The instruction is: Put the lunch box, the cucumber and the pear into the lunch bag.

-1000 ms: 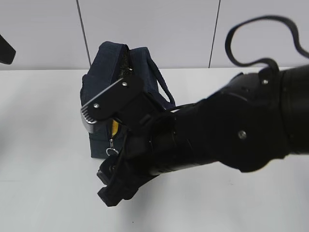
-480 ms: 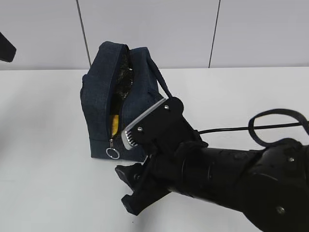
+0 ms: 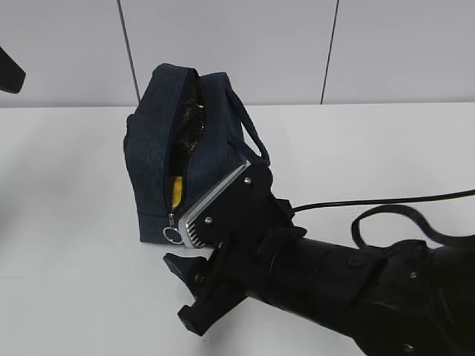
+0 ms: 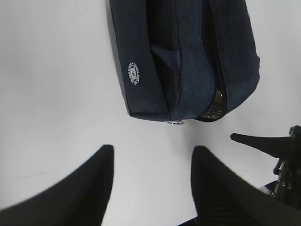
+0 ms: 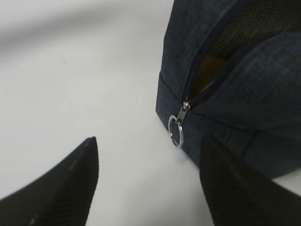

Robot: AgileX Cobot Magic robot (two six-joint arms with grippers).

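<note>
The dark navy lunch bag [image 3: 159,152] stands on the white table with its zipper open. A yellow-orange piece of the pear [image 3: 177,191] shows in the gap; it also shows in the right wrist view [image 5: 205,77]. The lunch box and the cucumber are hidden. My right gripper [image 3: 182,291] is open and empty, low over the table just in front of the bag's metal ring pull [image 5: 176,131]. My left gripper [image 4: 153,150] is open and empty, high above the table beside the bag [image 4: 188,61], on the side with its white logo [image 4: 134,73].
A rope-like handle [image 3: 251,133] hangs on the bag's right side. A black cable [image 3: 349,200] trails from the right arm across the table. A black part of the left arm [image 3: 9,76] sits at the left edge. A white panelled wall stands behind.
My right arm has kept its gripper in nearly the same place in front of the bag. Its open gripper still sits low by the ring pull. The bag has not moved.
</note>
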